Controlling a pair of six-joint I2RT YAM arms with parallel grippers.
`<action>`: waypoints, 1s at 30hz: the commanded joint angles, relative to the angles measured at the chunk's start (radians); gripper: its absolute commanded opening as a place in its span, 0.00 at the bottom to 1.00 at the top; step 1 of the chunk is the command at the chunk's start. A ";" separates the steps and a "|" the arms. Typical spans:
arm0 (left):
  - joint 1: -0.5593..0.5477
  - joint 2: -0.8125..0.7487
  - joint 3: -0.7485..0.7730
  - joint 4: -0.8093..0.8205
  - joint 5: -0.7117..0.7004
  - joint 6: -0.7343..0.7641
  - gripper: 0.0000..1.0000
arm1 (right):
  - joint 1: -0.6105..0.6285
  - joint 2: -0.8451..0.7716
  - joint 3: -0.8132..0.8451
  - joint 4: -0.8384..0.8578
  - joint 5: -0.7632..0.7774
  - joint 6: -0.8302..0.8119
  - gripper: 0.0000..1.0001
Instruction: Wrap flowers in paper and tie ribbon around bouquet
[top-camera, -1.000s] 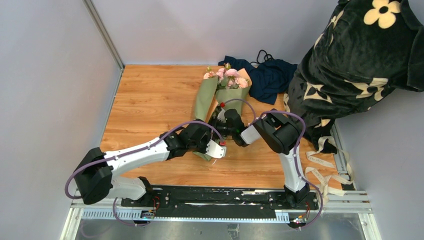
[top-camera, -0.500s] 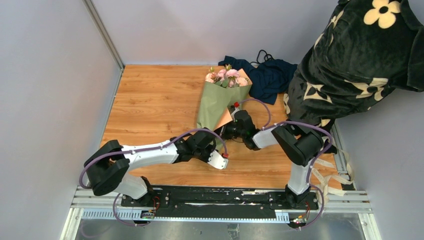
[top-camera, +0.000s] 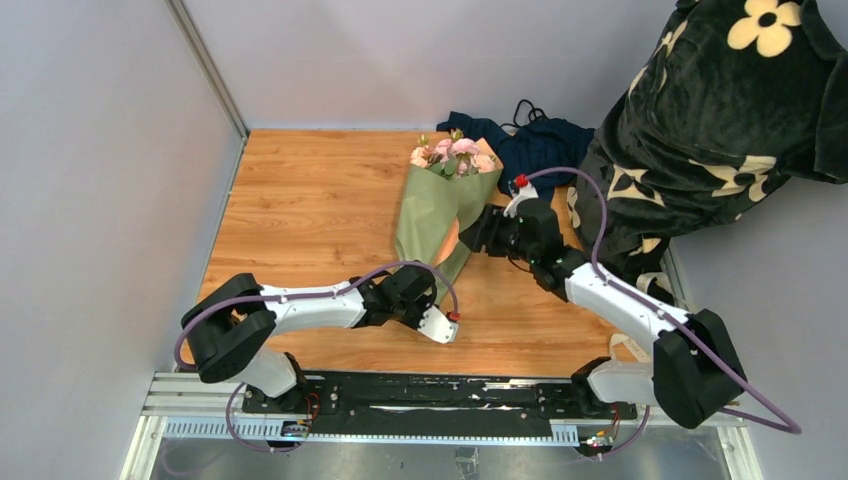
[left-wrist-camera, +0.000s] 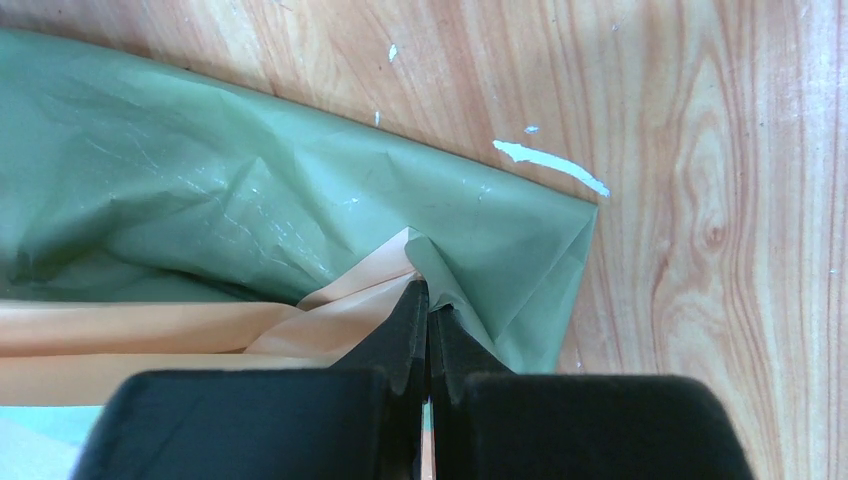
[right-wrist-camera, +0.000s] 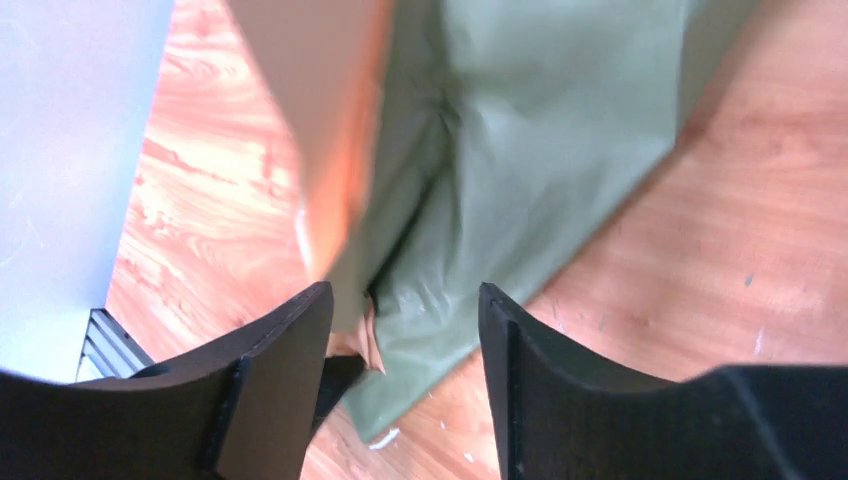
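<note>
The left arm (top-camera: 305, 306) lies low, stretched forward and to the right from its base. The left gripper (left-wrist-camera: 428, 300) is closed tip to tip, pinching a fold of the paper (left-wrist-camera: 250, 200). The right arm (top-camera: 612, 297) reaches forward and left, clearly bent. The right gripper (right-wrist-camera: 405, 296) has its 2 fingers (right-wrist-camera: 290, 340) parted wide.
</note>
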 joint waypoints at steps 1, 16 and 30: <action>-0.022 0.035 0.004 -0.024 0.017 -0.010 0.00 | -0.012 -0.017 0.142 -0.226 0.056 -0.183 0.65; -0.034 0.061 0.013 -0.038 0.009 -0.016 0.00 | -0.013 0.234 0.309 -0.100 -0.027 -0.140 0.69; -0.040 0.077 0.044 -0.067 0.009 -0.027 0.05 | -0.050 0.293 0.309 -0.080 -0.107 -0.141 0.05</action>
